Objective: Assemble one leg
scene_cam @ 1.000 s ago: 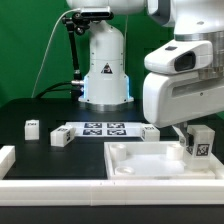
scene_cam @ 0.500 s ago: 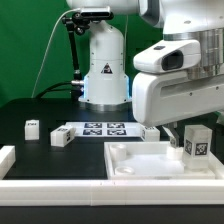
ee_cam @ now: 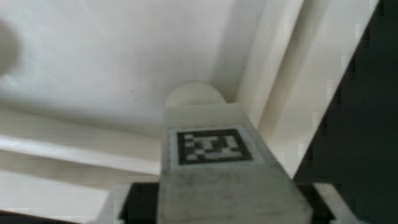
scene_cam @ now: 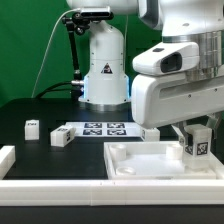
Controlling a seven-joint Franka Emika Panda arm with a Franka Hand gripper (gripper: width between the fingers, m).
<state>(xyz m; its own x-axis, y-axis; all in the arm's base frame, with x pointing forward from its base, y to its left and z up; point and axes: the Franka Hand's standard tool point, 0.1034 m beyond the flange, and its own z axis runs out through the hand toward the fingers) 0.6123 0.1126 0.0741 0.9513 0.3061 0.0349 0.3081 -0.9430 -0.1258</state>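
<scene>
My gripper (scene_cam: pixel 196 138) is shut on a white leg (scene_cam: pixel 197 141) with a black-and-white tag on its face, holding it upright over the right side of the large white tray-like part (scene_cam: pixel 135 160). In the wrist view the leg (ee_cam: pixel 217 150) fills the middle between my fingers (ee_cam: pixel 134 205), its square end pointing at a round post in the tray's inner corner by the raised rim (ee_cam: pixel 267 60). Three more small white legs lie on the table at the exterior view's left and middle: one (scene_cam: pixel 32 127), one (scene_cam: pixel 60 137) and one (scene_cam: pixel 149 132).
The marker board (scene_cam: pixel 95 129) lies at the middle back of the table. The robot base (scene_cam: pixel 104 65) stands behind it. A white raised border (scene_cam: pixel 40 184) runs along the front and left of the table.
My arm and the held leg have shifted slightly to the exterior view's left over the tray. The other parts have not moved.
</scene>
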